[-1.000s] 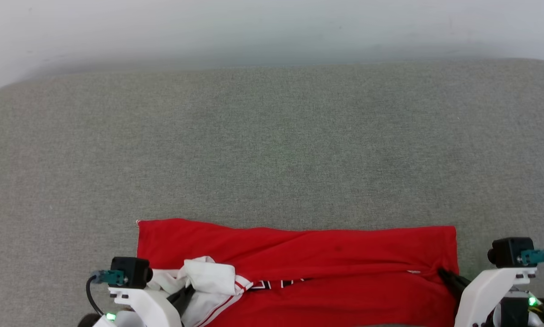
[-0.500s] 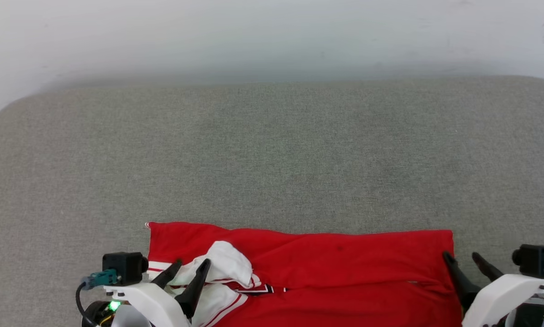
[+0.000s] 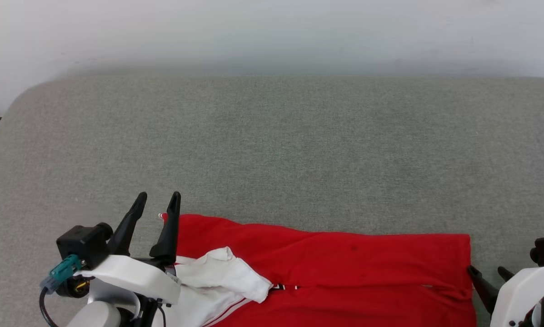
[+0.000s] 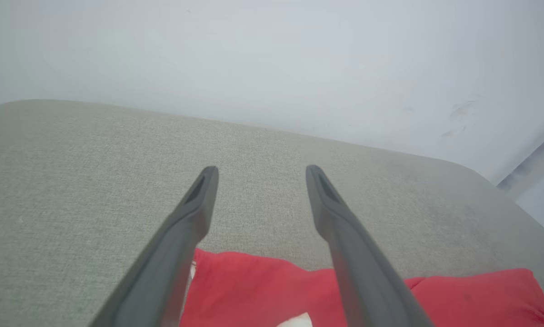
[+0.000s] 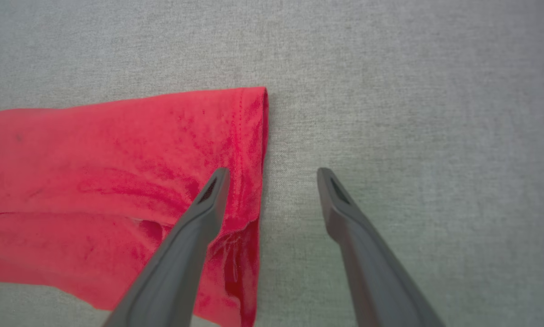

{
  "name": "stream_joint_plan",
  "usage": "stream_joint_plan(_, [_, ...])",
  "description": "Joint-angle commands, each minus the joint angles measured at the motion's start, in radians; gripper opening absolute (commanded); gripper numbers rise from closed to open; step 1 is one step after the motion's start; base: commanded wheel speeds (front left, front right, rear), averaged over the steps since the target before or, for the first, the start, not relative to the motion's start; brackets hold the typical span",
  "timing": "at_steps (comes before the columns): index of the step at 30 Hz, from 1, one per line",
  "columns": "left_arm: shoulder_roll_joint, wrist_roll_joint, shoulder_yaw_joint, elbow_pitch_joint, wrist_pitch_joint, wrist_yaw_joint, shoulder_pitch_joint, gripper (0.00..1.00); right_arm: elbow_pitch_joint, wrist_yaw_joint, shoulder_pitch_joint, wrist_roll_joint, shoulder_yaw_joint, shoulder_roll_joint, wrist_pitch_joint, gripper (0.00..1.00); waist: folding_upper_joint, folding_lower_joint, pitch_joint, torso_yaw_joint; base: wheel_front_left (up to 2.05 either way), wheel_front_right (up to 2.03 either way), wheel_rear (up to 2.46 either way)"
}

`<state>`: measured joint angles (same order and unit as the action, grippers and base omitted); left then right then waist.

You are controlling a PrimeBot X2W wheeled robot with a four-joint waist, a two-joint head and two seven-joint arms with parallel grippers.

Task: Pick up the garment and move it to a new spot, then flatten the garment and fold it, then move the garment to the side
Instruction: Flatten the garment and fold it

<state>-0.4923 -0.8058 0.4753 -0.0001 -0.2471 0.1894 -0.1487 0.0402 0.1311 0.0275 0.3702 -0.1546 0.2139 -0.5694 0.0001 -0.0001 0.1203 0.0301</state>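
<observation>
Garment (image 3: 344, 272): long folded band on grey cushion (image 3: 272, 150). Left gripper (image 3: 159, 195), right gripper (image 3: 485, 269) at its ends, jaws apart, empty; probably staging next fold.

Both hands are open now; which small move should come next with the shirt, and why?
Probably lower the left hand to the white sleeve and spread it flat: it lies bunched on the folded red garment, while the right hand is open at the other edge.

We see our right gripper (image 5: 272, 175) with its two dark fingers spread wide and nothing between them. The red garment (image 5: 94, 172) lies creased from nine o'clock to the centre, its stitched hem ending between the tips. Grey fabric surface (image 5: 412, 113) spreads from twelve to five o'clock.
</observation>
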Motion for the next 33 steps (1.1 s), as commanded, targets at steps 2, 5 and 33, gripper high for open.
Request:
stream_joint_plan(2, [0.019,0.035,-0.030,-0.018,-0.014,0.005,-0.012,1.00,-0.001,-0.001,-0.007,0.005,0.004,-0.007,-0.023,1.00,-0.0001,0.0001,0.018,0.022,0.00,0.00,0.00])
stream_joint_plan(5, [0.037,0.080,-0.063,-0.035,-0.018,-0.001,-0.011,1.00,0.007,-0.001,0.003,0.004,0.007,-0.025,-0.044,1.00,-0.0001,0.0001,0.031,0.040,0.00,0.00,0.00])
stream_joint_plan(33, [0.100,0.266,-0.150,-0.034,-0.018,-0.031,0.071,1.00,0.092,-0.001,-0.058,0.087,-0.001,0.013,-0.083,0.00,-0.0001,0.0001,-0.012,0.013,0.00,0.00,0.00])
